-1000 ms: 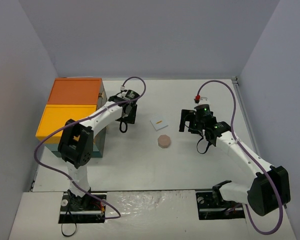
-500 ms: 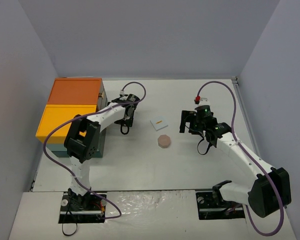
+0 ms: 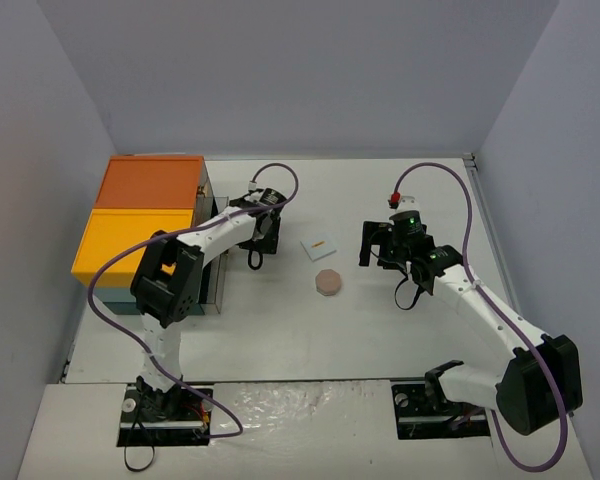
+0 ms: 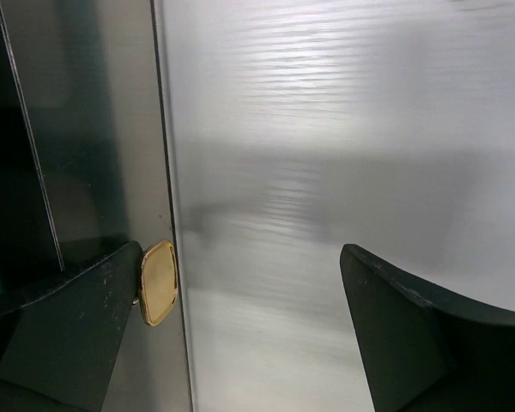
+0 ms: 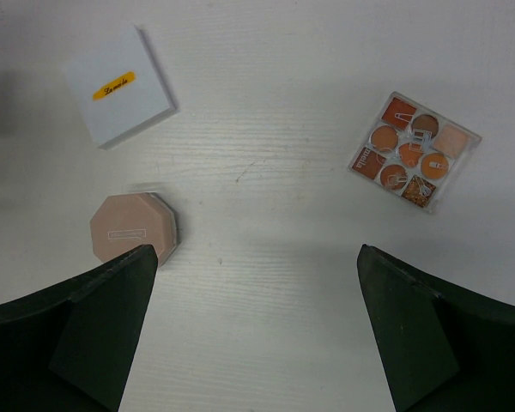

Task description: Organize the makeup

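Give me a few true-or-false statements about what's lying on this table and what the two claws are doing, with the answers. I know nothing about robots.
1. The left gripper and the right gripper are both open and empty. True.
2. The white card lies on top of the pink octagonal compact. False: they lie apart, each flat on the table.
3. The palette holds blues and greens. False: its pans are oranges and browns.
4. A gold latch shows on the side of the box, right by the left gripper. True.
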`<state>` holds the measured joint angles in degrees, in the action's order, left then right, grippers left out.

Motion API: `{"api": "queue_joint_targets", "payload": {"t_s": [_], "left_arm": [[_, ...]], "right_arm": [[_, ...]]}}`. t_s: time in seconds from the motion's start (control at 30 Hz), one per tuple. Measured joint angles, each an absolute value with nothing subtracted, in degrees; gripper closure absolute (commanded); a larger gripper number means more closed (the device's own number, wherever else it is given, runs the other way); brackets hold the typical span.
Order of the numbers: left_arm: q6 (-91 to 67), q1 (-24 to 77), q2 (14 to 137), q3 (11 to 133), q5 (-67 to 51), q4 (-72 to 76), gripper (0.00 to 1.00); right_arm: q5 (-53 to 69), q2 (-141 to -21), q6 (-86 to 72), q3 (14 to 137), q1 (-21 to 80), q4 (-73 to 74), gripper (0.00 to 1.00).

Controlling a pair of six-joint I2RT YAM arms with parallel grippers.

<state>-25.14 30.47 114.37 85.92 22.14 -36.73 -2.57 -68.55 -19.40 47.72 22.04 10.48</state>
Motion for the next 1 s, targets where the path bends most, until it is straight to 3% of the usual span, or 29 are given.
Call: {"api": "queue_joint_targets", "payload": {"t_s": [0.33, 1.0], "left_arm": [[-29.50, 36.93, 114.65, 91.04, 14.79, -36.85, 0.03], [-26.41, 39.34, 112.70, 92.42, 7.86, -34.47, 0.03]], "right_arm": [[-0.15, -68.55, -18.48, 47.72, 21.80, 10.48, 0.00], [4.69, -64.83, -14.91, 47.72, 21.78, 10.44, 0.00]]}}
